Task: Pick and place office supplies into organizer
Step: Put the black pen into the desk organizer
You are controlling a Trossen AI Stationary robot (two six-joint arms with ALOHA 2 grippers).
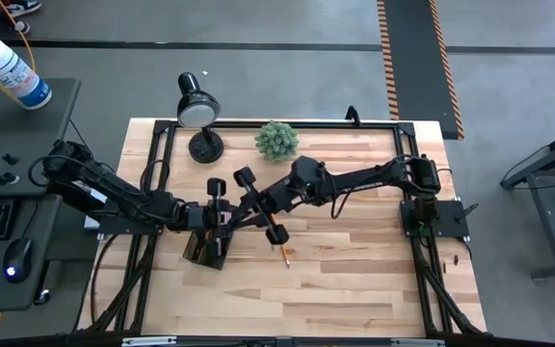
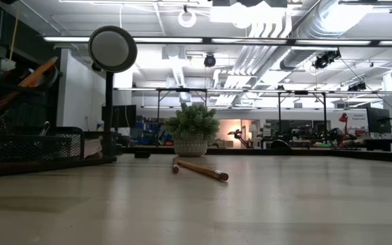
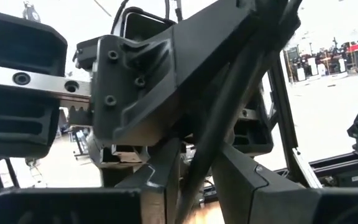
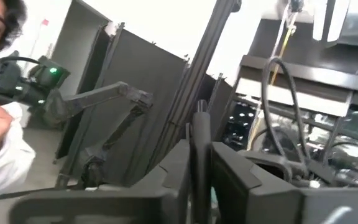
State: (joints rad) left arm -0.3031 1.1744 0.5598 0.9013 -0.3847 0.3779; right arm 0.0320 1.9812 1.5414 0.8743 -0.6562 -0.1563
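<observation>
Organizer [image 1: 203, 249]: landmark, front-left of table.
Left gripper [image 1: 218, 218]: directly above it, still part open around a dark pen [image 3: 229, 106], apparently.
Right gripper [image 1: 249, 214]: just right of it, nipping the same pen.
Pencil [image 1: 281, 249]: loose, right of organizer.
Handling: keep pen vertical; release only once its tip is inside a compartment.
</observation>
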